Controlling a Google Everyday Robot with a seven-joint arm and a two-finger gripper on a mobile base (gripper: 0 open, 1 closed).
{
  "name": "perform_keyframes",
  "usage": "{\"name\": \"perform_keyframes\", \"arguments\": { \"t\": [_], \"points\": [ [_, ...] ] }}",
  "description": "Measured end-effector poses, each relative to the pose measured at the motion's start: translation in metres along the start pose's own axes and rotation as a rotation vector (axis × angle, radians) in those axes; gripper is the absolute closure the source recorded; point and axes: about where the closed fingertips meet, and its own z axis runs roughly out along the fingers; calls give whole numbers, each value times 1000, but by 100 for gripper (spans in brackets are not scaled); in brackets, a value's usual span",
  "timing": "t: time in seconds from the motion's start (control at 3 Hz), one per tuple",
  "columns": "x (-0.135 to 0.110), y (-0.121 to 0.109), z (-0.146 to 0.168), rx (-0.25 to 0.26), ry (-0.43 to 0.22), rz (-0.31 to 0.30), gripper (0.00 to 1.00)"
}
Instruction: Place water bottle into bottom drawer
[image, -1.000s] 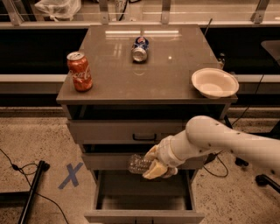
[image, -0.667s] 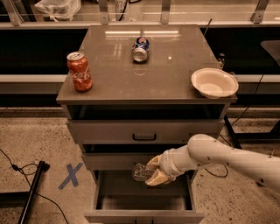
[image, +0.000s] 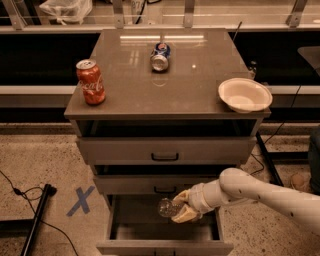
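My gripper reaches in from the right on a white arm and is shut on the water bottle, a small clear plastic bottle held on its side. It hangs just above the inside of the bottom drawer, which is pulled open below the two shallower drawers with black handles. Part of the bottle is hidden by my tan fingers.
On the cabinet top stand a red Coca-Cola can at the left, a blue Pepsi can lying at the back middle, and a white bowl at the right edge. A blue X marks the floor at the left, beside a black cable.
My arm has lowered. The gripper with the bottle has gone down from in front of the middle drawer to over the open bottom drawer.
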Motion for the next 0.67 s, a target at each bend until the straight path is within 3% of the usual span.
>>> {"name": "perform_keyframes", "arguments": {
  "t": [0.33, 0.67],
  "points": [
    [43, 16, 19, -31, -39, 98, 100],
    [45, 20, 25, -40, -46, 107, 100]
  ]
}}
